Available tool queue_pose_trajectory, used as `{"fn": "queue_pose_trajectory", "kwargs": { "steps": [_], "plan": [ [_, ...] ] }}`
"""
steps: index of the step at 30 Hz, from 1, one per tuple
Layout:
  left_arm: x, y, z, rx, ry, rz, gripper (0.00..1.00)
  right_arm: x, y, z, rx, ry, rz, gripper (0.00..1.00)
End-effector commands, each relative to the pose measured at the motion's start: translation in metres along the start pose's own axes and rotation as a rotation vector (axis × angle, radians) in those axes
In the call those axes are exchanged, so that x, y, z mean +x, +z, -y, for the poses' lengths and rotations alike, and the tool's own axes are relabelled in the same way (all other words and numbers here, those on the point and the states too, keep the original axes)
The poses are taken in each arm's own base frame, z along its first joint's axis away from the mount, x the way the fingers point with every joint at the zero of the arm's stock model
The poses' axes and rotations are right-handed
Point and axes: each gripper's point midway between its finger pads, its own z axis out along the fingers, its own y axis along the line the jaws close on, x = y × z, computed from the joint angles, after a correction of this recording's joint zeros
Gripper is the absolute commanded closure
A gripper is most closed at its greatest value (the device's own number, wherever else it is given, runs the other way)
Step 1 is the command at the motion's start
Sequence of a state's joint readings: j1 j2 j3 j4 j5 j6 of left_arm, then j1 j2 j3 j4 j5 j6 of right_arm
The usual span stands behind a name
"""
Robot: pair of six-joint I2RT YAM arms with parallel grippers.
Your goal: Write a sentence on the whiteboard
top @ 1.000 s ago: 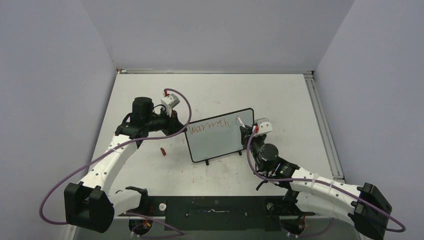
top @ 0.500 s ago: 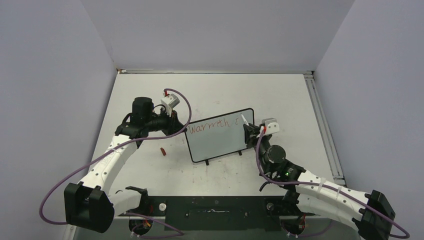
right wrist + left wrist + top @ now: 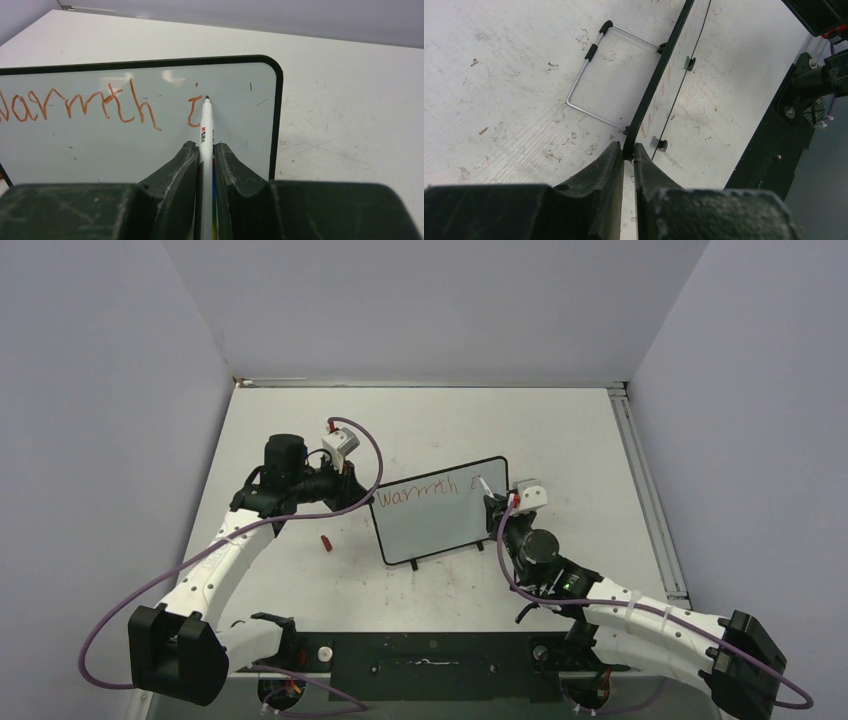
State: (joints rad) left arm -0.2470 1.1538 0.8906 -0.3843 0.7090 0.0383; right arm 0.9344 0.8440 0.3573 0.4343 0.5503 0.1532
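1. From above: the board (image 3: 430, 532) stands mid-surface (image 3: 560, 440), with the left arm at its left edge and the right arm at its right.
   - Over the last second the right arm swung out a little to the right and has come back in. The marker (image 3: 481, 484) is over the top right corner again.
   - The red sentence (image 3: 420, 491) reads "Warmth", and the small mark after it now reads as an "i".
   - The left arm hasn't budged.
   - A small red bit (image 3: 324, 542), likely the cap, lies on the surface near the board's lower left corner.

2. Left wrist: the left jaws are pinched nearly shut on the black frame of the board (image 3: 656, 82), which shows edge-on. They hold it steady, and its wire stand (image 3: 592, 51) is splayed out behind.

3. Right wrist: the right jaws are clamped tight on the marker (image 3: 206, 127).
   - Its tip sits just right of the "i" in the sentence (image 3: 85, 105), up near the dot. I can't tell whether it touches the board (image 3: 75, 150).
   - To my eye the "i" is done and the pen is lined up for the next letter. The second word has only begun, so most of the sentence is still to come.
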Motion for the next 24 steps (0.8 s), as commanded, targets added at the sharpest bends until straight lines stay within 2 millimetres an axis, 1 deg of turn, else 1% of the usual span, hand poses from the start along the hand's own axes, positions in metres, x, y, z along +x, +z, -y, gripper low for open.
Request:
{"fn": "queue_pose_trajectory", "kwargs": {
  "steps": [1, 7, 17, 20, 24],
  "plan": [
    [0.013, -0.001, -0.01, -0.047, -0.013, -0.045, 1.0, -0.007, 0.005, 0.002, 0.018, 0.019, 0.03, 0.95],
    [0.013, -0.001, -0.01, -0.047, -0.011, -0.044, 1.0, 0.003, 0.005, 0.003, 0.019, 0.019, 0.004, 0.95],
    [0.012, -0.001, -0.009, -0.045, -0.009, -0.041, 1.0, 0.034, -0.007, 0.006, 0.006, 0.059, -0.065, 0.95],
    [0.012, -0.001, -0.009, -0.045, -0.01, -0.042, 1.0, 0.033, -0.007, 0.006, 0.007, 0.056, -0.064, 0.95],
    [0.013, -0.001, -0.009, -0.045, -0.01, -0.043, 1.0, 0.02, -0.003, 0.004, 0.005, 0.054, -0.03, 0.95]
  ]
}}
